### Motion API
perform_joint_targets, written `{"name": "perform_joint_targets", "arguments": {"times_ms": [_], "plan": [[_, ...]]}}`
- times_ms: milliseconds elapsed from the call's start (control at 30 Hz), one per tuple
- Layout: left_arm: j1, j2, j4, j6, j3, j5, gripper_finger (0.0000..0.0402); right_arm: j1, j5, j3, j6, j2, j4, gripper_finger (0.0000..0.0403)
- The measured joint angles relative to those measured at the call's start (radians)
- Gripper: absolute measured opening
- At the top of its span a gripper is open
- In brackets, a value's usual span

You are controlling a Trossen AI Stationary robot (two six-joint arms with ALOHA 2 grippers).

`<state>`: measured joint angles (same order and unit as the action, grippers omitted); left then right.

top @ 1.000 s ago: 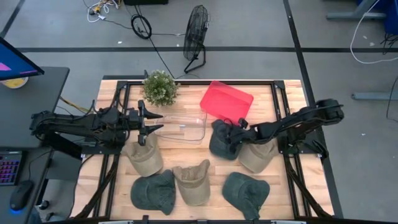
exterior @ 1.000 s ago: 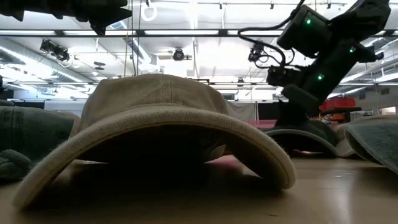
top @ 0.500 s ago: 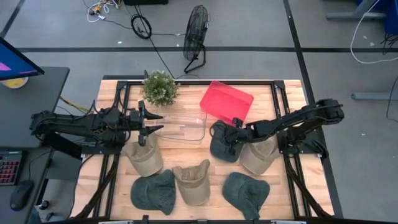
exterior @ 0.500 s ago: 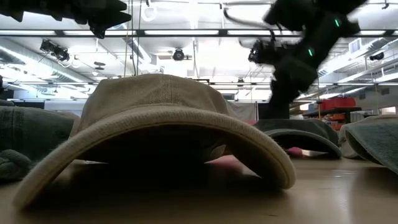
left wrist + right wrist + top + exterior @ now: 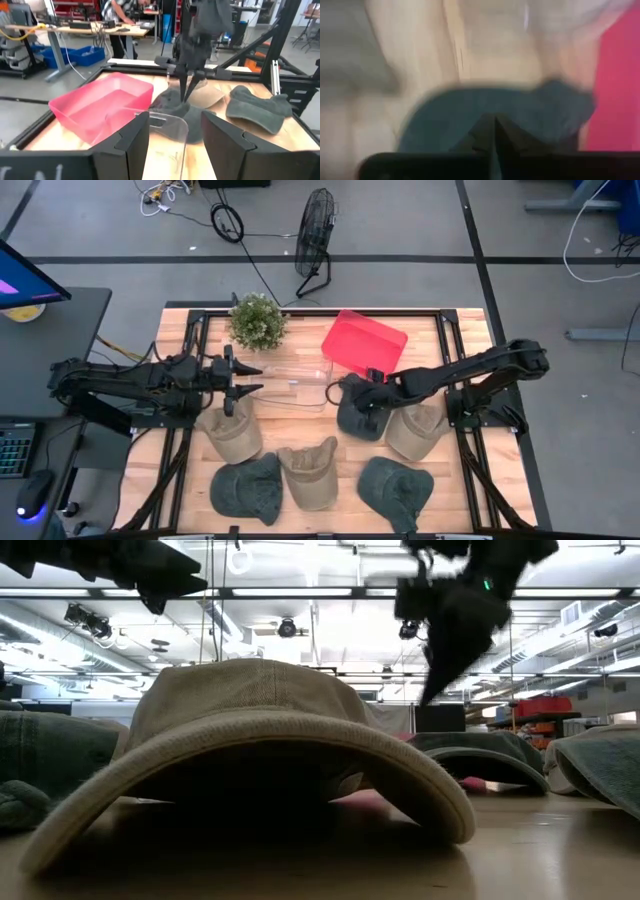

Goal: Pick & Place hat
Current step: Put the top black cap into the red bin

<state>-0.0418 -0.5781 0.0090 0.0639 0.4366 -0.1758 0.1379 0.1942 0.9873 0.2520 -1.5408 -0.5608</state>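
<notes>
Several caps lie on the wooden table, each resting on its brim and crown. A dark green hat [image 5: 356,412] lies near the middle, in front of the pink tray [image 5: 365,340]. It also shows in the left wrist view [image 5: 172,102] and the low view [image 5: 480,748]. My right gripper [image 5: 349,388] is shut and points down, just above the hat's left part [image 5: 495,120]. In the low view [image 5: 428,695] its tips stand clear of the crown. My left gripper [image 5: 175,145] is open and empty, held level over the clear bin [image 5: 292,383].
Other caps lie around: tan ones [image 5: 228,430] [image 5: 310,472] [image 5: 415,430] and dark green ones [image 5: 248,488] [image 5: 395,485]. A potted plant [image 5: 257,320] stands at the far edge. A person shows beyond the table in the left wrist view [image 5: 120,15].
My right gripper has gone toward the table's left edge and risen off the dark green hat, tipping until its fingers point down. The hat lies where it was.
</notes>
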Motion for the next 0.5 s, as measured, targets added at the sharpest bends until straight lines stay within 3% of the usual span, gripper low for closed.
{"name": "perform_joint_targets", "arguments": {"times_ms": [333,500], "plan": [[0.0,-0.005,-0.007,0.004,0.0,0.0,0.0181,-0.012,-0.001,0.002,0.03,-0.132,0.017,0.0199],[0.0,-0.005,-0.007,0.004,0.0,0.0,0.0181,-0.024,0.007,0.004,0.107,-0.166,0.029,0.0237]]}}
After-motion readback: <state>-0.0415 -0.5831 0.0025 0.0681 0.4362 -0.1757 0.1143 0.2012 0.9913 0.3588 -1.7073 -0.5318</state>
